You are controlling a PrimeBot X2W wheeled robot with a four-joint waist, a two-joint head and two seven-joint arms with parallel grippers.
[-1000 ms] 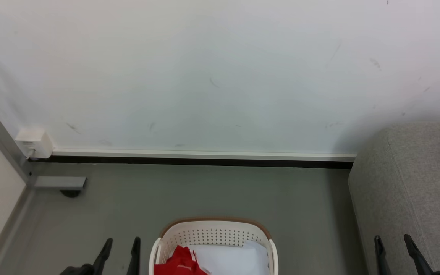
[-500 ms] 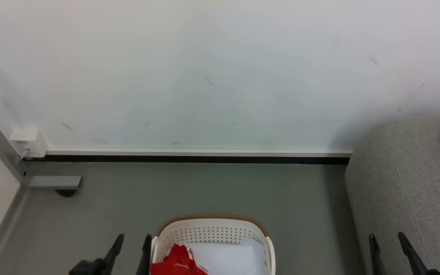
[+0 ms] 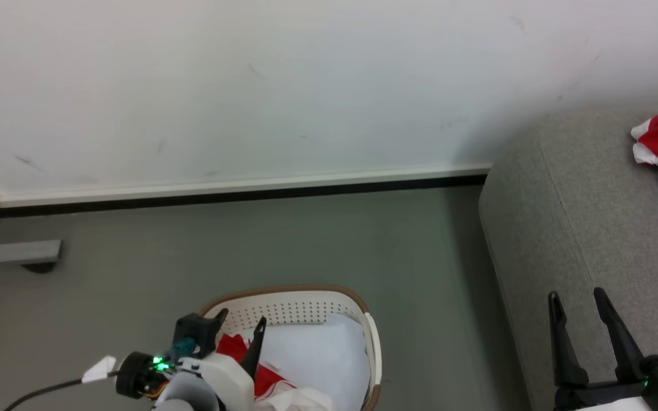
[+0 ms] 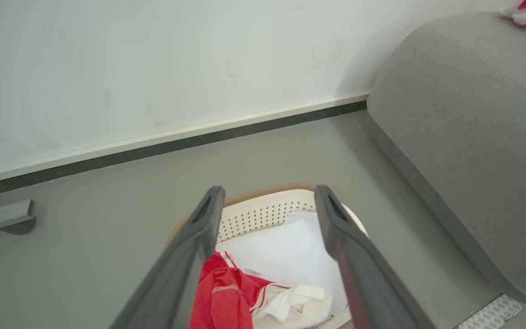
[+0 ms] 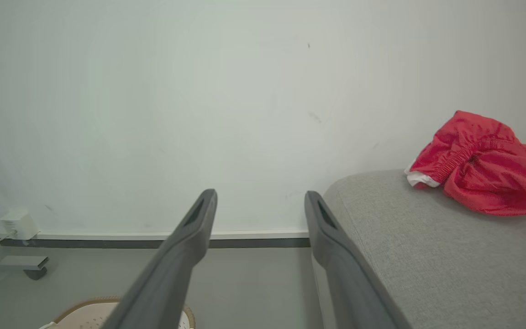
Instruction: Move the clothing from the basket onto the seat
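Two red pieces are in sight. One garment (image 4: 219, 292) lies crumpled at the left side of the basket (image 3: 283, 290). One bundle (image 5: 482, 164) already sits on the seat (image 3: 592, 228), back near the wall. So the task looks partly done, and the step in hand is, I judge, the reach for the piece left in the basket.

The left claw (image 3: 242, 317) hangs over the basket's left half with its fingers apart, holding nothing. In the left wrist view the garment shows between and below the two fingers, and as far as I can tell it is not touched. The right claw (image 3: 576, 295) is spread and empty too. In the head view it shows against the seat's near part, well apart from the bundle.

The basket holds three things:
- the garment, red with white stripes;
- a crumpled white part (image 4: 292, 304) just beside it, which may be the garment's trim or a fold of the liner, I cannot tell which;
- a flat white liner (image 3: 320, 348) over the rest of the bottom.

The basket stands on the grey floor (image 3: 306, 240), near the seat's end but apart from it.

The next move, as I judge it, is to lower the left claw into the red folds and close on cloth alone, clear of the liner and the perforated wall. Then it should lift above the rim and carry right to the seat.
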